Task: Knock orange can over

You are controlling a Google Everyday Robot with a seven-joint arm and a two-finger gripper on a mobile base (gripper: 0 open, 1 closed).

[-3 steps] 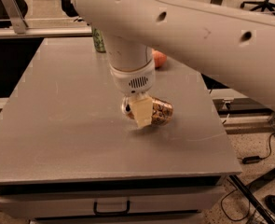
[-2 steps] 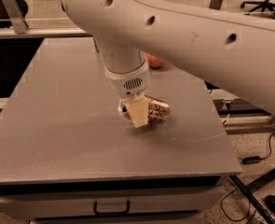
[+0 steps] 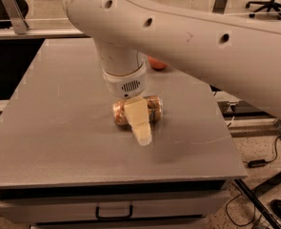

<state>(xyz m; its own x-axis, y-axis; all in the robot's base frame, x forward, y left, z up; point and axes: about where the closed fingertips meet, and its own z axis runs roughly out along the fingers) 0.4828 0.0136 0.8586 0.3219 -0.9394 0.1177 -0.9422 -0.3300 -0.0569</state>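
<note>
Camera view: tool (image 3: 141, 133) (grip unclear) hides part of lying orange can (image 3: 154, 109); apple (image 3: 157, 64), seemingly, behind arm (image 3: 178, 27).

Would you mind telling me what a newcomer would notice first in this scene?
The big white arm fills the top of the view, sweeping from the right to the table's middle. Below its wrist the cream pincer points down at the grey table, directly in front of the orange can, which lies on its side. A red-orange apple sits farther back.

Warm overhead light; tool (image 3: 141, 132) low over table (image 3: 59, 128) casts shadow (rightward).
</note>
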